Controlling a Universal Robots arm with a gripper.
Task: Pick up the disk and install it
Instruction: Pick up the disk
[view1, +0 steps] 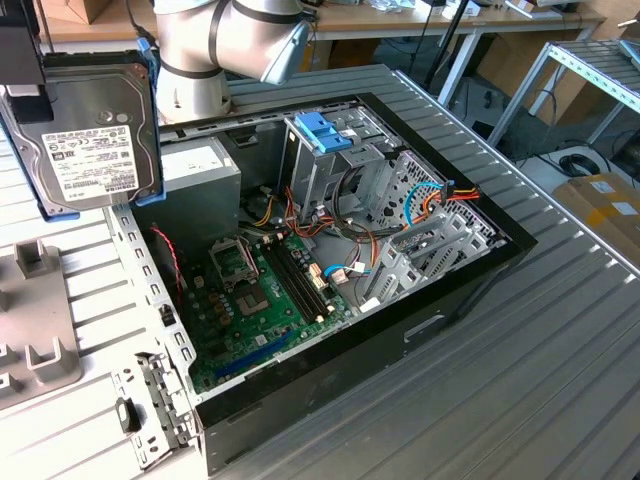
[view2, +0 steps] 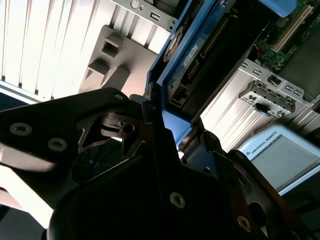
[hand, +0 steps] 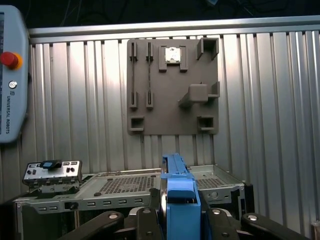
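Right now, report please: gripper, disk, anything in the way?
Gripper shut on the dark grey metal disk with blue bracket. Disk aloft near the open black computer case, not installed. Blue plastic handle atop the drive cage.

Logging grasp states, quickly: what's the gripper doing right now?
Gripper: closed on the flat dark grey metal disk with white label and light blue bracket.

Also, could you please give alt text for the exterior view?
A dark grey metal hard drive with a white label and light blue plastic bracket is held in the air at the exterior view's left, beside an open black computer case on a ribbed metal table.
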